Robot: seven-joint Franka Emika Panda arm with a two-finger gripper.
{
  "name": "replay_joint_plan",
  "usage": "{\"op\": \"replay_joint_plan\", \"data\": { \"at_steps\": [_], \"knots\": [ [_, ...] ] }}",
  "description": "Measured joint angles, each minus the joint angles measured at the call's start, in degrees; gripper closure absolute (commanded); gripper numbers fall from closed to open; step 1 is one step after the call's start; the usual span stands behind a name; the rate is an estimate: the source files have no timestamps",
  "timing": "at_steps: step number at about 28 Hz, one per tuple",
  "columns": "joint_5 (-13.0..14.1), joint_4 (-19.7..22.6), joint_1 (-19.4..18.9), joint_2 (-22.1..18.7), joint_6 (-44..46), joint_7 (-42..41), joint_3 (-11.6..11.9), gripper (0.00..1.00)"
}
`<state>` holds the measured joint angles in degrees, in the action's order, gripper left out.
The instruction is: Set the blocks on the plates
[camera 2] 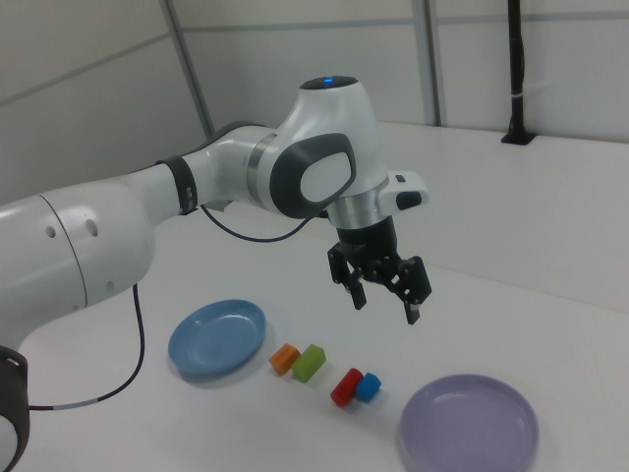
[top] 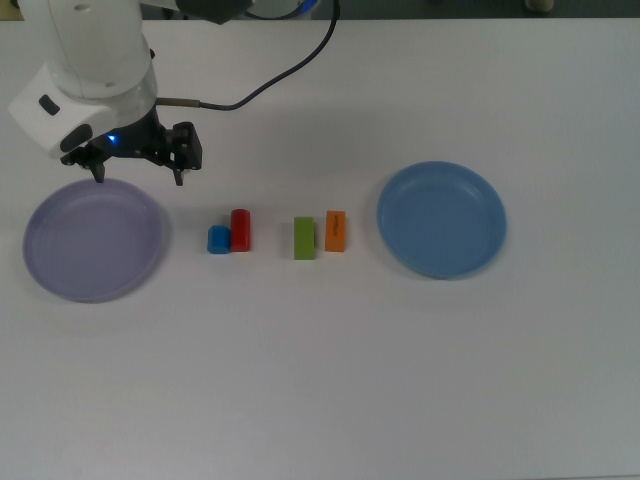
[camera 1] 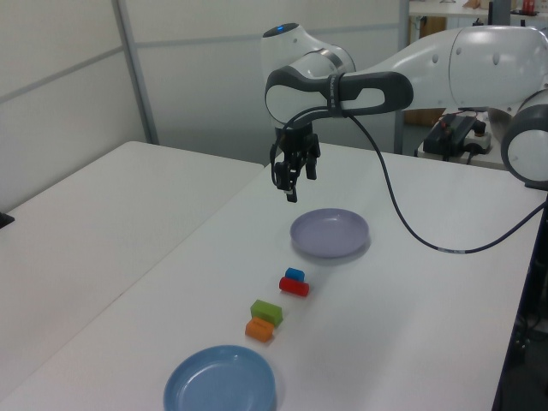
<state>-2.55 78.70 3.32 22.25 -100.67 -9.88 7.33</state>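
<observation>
four blocks (top: 277, 234) lie between two plates (top: 94, 240), none on either; the jaws (top: 139, 175) hang wide, empty.

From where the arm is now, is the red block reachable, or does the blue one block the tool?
Probably reachable. The tool hangs open above the table, nothing under it. The red block touches the blue block on one side only; its other sides are free.

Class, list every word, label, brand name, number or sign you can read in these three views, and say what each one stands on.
None can be read in any view.
Orange block: a dark mark on its top face, too small to read.
Red, green and blue blocks, both plates, the arm and the gripper: no lettering shows.
</observation>
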Motion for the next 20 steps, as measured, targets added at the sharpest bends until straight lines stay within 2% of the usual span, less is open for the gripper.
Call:
{"op": "replay_joint_plan", "data": {
  "at_steps": [16,20],
  "knots": [
    [0.02,0.01,0.04,-0.09,0.70,0.00,-0.25,0.00],
    [1.39,0.33,-0.14,0.07,1.01,0.00,-0.75,0.00]
  ]
}}
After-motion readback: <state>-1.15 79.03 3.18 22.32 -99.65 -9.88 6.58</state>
